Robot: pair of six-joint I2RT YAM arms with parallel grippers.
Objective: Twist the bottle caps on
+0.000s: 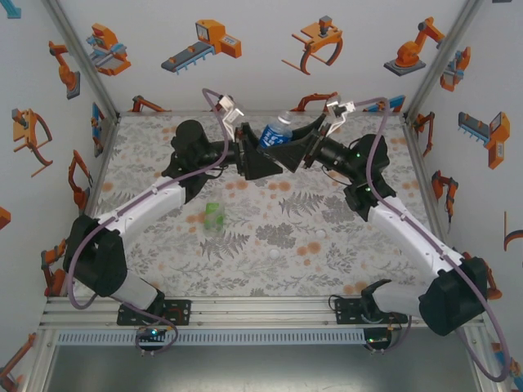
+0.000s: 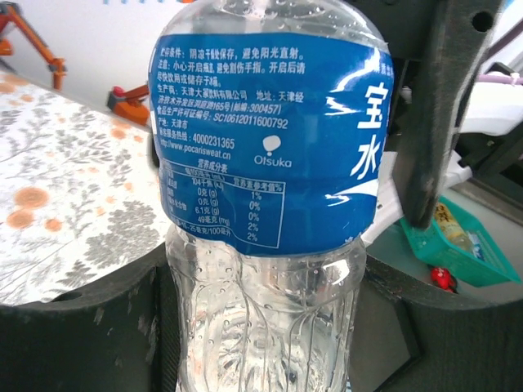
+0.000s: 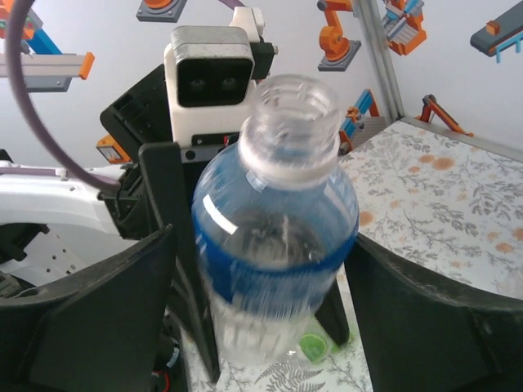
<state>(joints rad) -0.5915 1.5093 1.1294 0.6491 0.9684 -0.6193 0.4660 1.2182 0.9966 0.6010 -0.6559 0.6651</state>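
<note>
Setting: floral-print tabletop (image 1: 270, 245) inside white walls dotted with orange robot stickers.
Held bottle: clear plastic bottle with blue label (image 1: 275, 132), raised mid-air between both arms, neck threads bare.
Left gripper (image 2: 261, 327): clamped on the bottle's lower body.
Right gripper (image 3: 270, 286): jaws apart either side of the bottle, not gripping.
Step advice: probably keep the left hold steady and upright while the right fetches a cap.
Caps: small white round plastic caps (image 1: 274, 254) and (image 1: 320, 233) lie on the table, well apart from the bottle.
Nearby: green-tinted transparent bottle (image 1: 214, 217) sits beside the likely reach path.
</note>
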